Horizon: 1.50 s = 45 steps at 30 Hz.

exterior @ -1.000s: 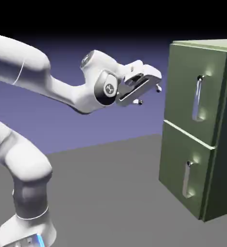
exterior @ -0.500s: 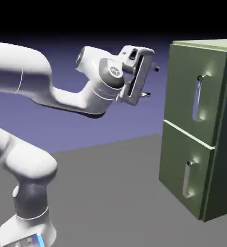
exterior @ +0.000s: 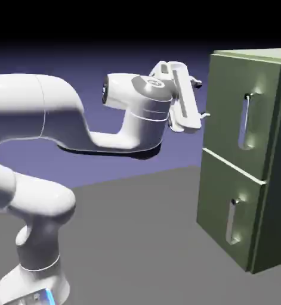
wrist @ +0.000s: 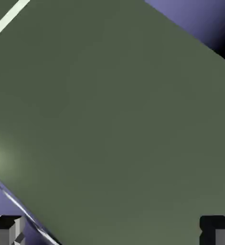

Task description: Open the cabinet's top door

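From the exterior view, I have a flat dark grey floor running under everything, with a plain blue-violet backdrop behind it that fades to black toward the top. The cabinet, olive green, stands on that floor at the exterior view's right, and the picture's edge cuts off part of its side. Its top door is the upper and taller panel, closed, with an upright silver handle. The lower door is closed too, below a pale seam. My arm comes in from the exterior view's left, where the frame crops it. The gripper is near the top door, on the side away from the cabinet's cropped flank, its fingers spread apart with nothing between them. I can't tell from here exactly how much space is left to the panel.

In the hand view, the flat green panel fills most of the picture, tilted, with the pale seam across the top left corner and backdrop at the top right. Both fingertips sit wide apart at the bottom edge, cropped. A thin silver strip slants behind the left-hand one; most of it is out of frame.
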Motion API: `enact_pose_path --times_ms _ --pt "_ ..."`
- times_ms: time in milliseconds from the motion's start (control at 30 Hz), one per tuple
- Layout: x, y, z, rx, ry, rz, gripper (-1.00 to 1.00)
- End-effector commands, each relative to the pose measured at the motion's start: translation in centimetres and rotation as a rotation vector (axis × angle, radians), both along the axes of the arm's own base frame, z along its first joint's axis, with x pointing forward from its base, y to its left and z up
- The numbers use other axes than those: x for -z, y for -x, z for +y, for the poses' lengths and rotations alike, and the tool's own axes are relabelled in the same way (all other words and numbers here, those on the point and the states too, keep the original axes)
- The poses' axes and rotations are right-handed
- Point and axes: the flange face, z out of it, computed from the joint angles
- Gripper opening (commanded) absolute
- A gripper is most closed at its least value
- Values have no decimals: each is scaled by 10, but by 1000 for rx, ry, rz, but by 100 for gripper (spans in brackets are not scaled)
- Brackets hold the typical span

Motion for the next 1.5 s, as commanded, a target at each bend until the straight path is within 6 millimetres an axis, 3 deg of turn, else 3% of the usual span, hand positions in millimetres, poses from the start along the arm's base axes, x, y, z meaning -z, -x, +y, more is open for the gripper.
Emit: enact_pose_path --times_ms 0,500,567,733,767,1067,1467 --pt "3 -2 -4 -6 43 -13 100" --pt "68 -48 -62 -65 700 -176 100" --pt "70 -49 -64 -66 714 -179 100" --pt "70 -99 -60 -66 714 -179 100" --pt "70 -99 -60 -66 714 -179 -100" --pt "70 -49 -28 145 733 -104 -100" --pt "70 -51 -28 134 728 -98 -100"
